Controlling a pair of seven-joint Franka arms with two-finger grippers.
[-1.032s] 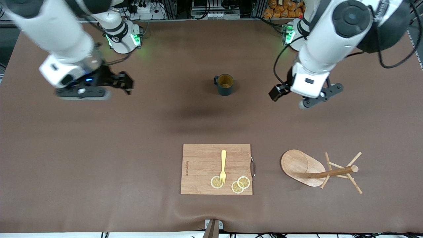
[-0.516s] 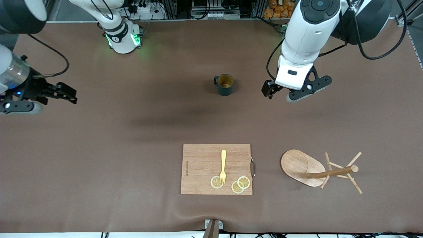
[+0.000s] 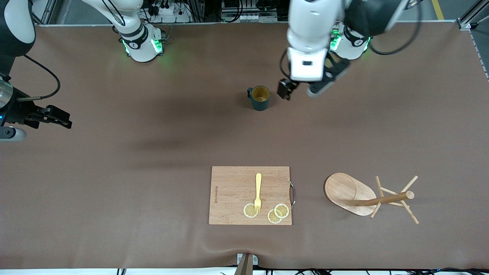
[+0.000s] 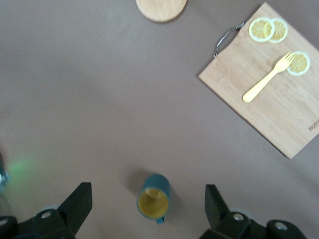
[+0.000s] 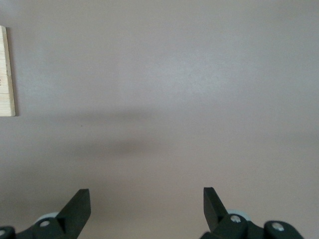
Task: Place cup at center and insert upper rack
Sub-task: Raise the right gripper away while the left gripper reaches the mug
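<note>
The dark teal cup (image 3: 259, 98) stands upright on the brown table, its yellowish inside showing. My left gripper (image 3: 305, 87) hovers just beside it, toward the left arm's end. In the left wrist view the cup (image 4: 154, 196) appears below and between the open fingers (image 4: 79, 205), untouched. The wooden upper rack (image 3: 366, 196) stands upright, nearer the front camera at the left arm's end; its oval base (image 4: 160, 7) shows in the left wrist view. My right gripper (image 3: 57, 116) hangs open and empty over bare table at the right arm's end, as the right wrist view shows (image 5: 146, 195).
A rectangular wooden cutting board (image 3: 233, 191) lies nearer the front camera than the cup, carrying a yellow fork (image 3: 258, 191) and lemon slices (image 3: 278, 212). Its metal handle (image 3: 293, 194) faces the rack. The board's edge (image 5: 6, 69) shows in the right wrist view.
The left arm has swung from its end of the table toward the cup. The right arm has drawn away toward the table's edge at its own end. Both grippers stayed open.
</note>
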